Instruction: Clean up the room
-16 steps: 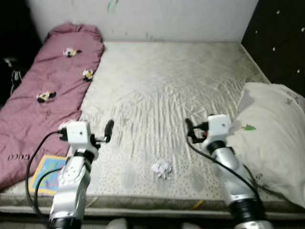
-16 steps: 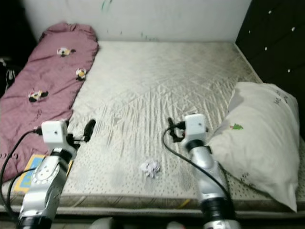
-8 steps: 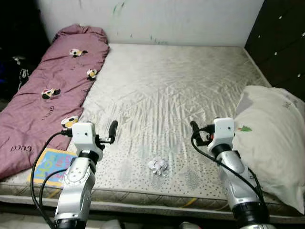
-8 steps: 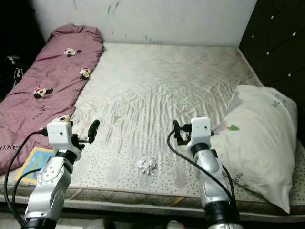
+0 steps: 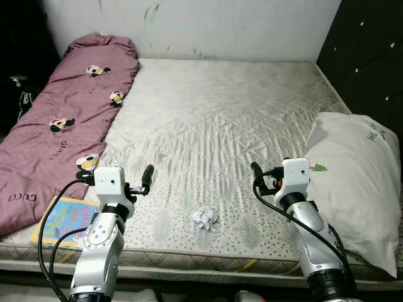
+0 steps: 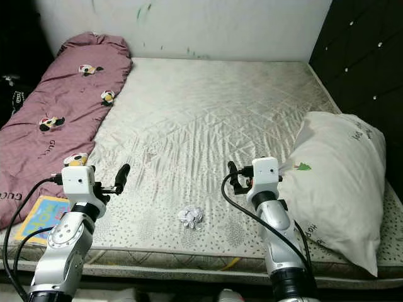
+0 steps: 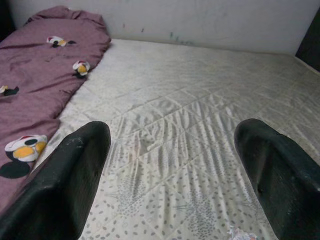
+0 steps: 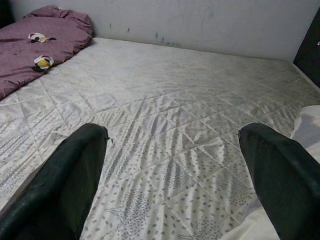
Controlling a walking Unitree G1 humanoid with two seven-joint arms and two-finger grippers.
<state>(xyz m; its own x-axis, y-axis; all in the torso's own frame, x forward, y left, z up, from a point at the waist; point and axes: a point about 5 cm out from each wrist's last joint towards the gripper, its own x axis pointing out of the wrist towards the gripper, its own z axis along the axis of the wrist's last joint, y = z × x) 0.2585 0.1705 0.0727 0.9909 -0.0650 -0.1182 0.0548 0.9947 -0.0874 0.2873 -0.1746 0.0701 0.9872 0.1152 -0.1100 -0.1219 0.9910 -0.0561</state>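
We see a bed (image 5: 220, 113) covered in pale quilted cloth with a faint satin sheen, stitched in diamonds and wrinkled near the middle. On it, by the near edge, lies a crumpled white paper wad (image 5: 204, 218), matt and rough-creased. Left of the wad, a mauve blanket (image 5: 63, 119) looks like soft matt cotton with printed cartoon patches, and a glossy picture book (image 5: 60, 215) sits by its near end. Right of the wad, the pillow (image 5: 356, 182) is smooth off-white cloth. The left hand (image 7: 165, 180) has matt black plastic fingers (image 7: 65, 185), the right hand (image 8: 170, 180) likewise; both arms are brushed silver metal.
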